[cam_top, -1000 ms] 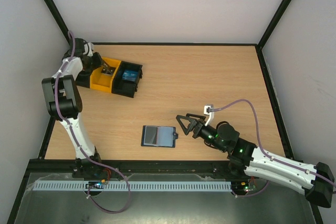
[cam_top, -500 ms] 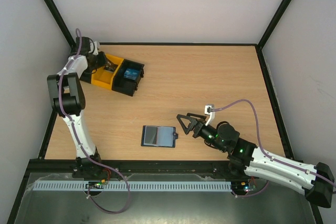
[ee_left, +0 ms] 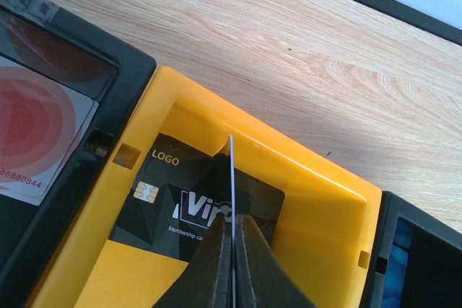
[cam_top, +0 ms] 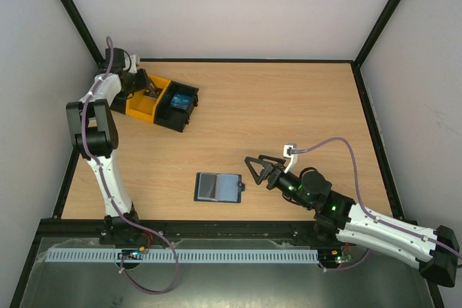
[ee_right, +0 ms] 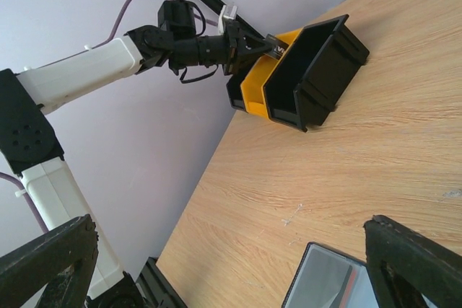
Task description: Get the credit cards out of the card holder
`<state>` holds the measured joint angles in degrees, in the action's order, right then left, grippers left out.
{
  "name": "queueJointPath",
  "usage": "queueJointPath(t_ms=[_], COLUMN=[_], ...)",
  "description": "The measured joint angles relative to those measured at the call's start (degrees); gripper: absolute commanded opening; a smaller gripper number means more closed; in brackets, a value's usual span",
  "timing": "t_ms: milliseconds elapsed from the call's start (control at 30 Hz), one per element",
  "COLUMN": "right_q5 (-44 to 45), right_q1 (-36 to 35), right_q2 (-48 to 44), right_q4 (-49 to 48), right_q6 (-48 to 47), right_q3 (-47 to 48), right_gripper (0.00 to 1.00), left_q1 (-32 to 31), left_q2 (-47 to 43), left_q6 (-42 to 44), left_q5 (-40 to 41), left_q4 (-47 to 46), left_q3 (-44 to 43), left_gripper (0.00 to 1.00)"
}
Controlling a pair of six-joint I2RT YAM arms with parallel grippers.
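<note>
At the far left of the table [cam_top: 289,106] stands a row of three bins. The left black bin [ee_left: 126,70] holds a white card with red circles [ee_left: 32,131] lying flat. Next to it, the yellow bin [ee_left: 310,185] has a black card [ee_left: 162,189] on its floor, printed with "LOGO" and a chip. The left hand [ee_left: 232,225] hangs over this yellow bin, its fingers pinched narrowly on a thin card [ee_left: 232,178] that is seen edge-on and upright just above the black one. The right black bin [ee_left: 388,214] holds something blue [cam_top: 178,102], too small to tell what. Nearer the middle of the table, well apart from the bins, the card holder [cam_top: 218,187] lies opened flat with its paler inner panel up. Just to its right the right hand [cam_top: 248,173] hovers with its fingers spread wide, holding nothing and pointing level past the card holder toward the bins.
</note>
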<state>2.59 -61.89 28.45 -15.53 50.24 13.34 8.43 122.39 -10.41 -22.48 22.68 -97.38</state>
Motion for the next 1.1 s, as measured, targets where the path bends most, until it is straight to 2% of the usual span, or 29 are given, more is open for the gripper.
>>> queueJointPath(t_ms=[367, 600, 1100], right_q5=[0.9, 1.0, 1.1], right_q1=[0.0, 0.0, 0.0], right_q2=[-0.7, 1.0, 3.0], right_q4=[0.9, 0.9, 0.7], right_q6=[-0.3, -0.3, -0.3], right_q3=[0.0, 0.0, 0.0], right_gripper=[0.98, 0.98, 0.98], left_q1=[0.0, -0.1, -0.2], left_q2=[1.0, 2.6, 4.6], left_q6=[1.1, 1.2, 1.1], left_q5=[-2.3, -2.6, 2.1], left_q4=[0.6, 0.4, 1.6], left_q3=[-1.1, -2.3, -6.4], left_gripper=[0.03, 0.26, 0.33])
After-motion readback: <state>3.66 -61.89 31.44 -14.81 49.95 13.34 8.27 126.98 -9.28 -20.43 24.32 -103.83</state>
